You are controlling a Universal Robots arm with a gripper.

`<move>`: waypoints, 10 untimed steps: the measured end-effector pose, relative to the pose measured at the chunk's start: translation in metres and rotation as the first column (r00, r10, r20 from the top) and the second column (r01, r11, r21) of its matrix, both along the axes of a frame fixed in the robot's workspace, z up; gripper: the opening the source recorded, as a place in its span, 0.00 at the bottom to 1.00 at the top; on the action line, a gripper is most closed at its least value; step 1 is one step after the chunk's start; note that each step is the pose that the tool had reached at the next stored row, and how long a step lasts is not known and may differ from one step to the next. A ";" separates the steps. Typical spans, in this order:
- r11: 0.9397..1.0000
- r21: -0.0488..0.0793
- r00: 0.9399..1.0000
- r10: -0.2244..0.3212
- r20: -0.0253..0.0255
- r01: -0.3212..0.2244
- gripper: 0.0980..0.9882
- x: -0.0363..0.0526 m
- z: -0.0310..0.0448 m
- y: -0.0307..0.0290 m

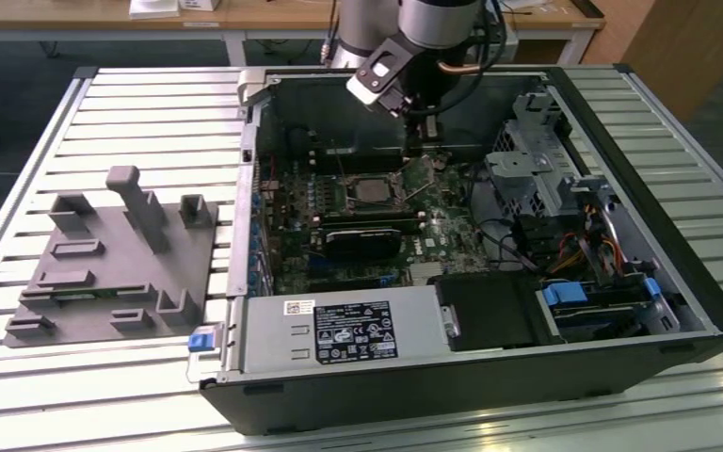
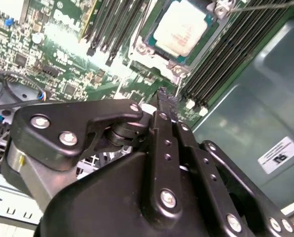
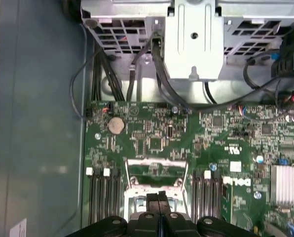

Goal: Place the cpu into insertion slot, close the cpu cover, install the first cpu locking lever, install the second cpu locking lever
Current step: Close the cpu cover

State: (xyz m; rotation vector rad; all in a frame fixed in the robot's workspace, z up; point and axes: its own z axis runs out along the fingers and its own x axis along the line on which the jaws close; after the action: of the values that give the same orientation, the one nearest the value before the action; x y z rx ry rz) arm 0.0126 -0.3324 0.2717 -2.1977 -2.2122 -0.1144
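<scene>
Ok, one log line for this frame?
cpu: pale silver square chip seated in dark square socket | cover: thin grey metal frame appears raised | end effector: shut, nothing held, near socket

A slatted metal table (image 1: 136, 122) carries an open computer case (image 1: 462, 400) lying on its side. A grey moulded fixture (image 1: 110, 268) sits on the slats just beside the case, on the exterior view's left.

Smooth satin metal cpu (image 2: 182, 30), glossy motherboard (image 2: 63, 54), matt fingers (image 2: 163, 118), perhaps plastic.
</scene>
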 end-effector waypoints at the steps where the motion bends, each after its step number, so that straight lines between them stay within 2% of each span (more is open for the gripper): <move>1: 1.000 0.000 1.000 0.000 0.000 0.000 0.01 0.0021 -0.0003 0.0000; 10: 1.000 0.000 1.000 0.012 0.000 -0.012 0.01 0.0160 -0.0041 0.0001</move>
State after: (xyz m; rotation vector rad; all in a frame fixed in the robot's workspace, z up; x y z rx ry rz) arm 0.0287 -0.3322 0.2677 -2.1838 -2.2248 -0.1137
